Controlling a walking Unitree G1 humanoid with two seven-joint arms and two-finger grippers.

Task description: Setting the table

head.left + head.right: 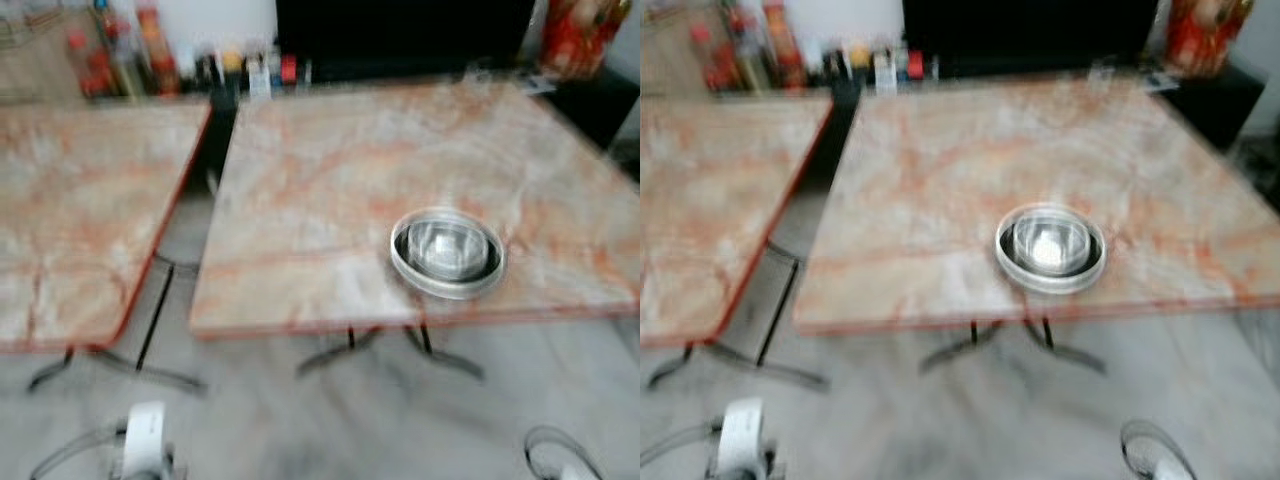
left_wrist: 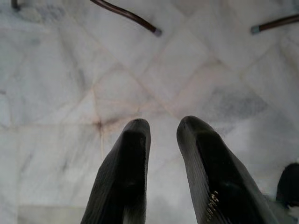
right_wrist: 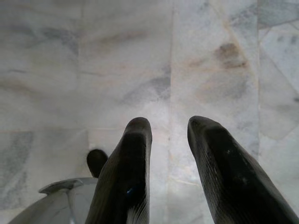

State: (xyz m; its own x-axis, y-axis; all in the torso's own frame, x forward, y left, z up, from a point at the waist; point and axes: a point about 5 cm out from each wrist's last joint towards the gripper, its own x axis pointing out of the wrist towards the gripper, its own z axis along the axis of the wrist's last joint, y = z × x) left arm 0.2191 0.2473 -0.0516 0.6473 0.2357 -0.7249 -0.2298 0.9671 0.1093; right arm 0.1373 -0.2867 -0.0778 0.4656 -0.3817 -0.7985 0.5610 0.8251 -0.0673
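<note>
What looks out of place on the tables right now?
Nothing is spilled or broken. The metal bowl sits in its plate upright, near the front edge of the right-hand table, fully on it. Both claws hang open over bare floor.

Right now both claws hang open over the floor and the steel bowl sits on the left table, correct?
Not quite. The steel bowl sits on the right table, near its front edge, as the left eye view shows; the left table holds no bowl. The left claw and right claw do hang open over the floor.

2 tables (image 1: 330, 200), 1 bowl (image 1: 447, 250), 1 plate (image 1: 412, 275).
</note>
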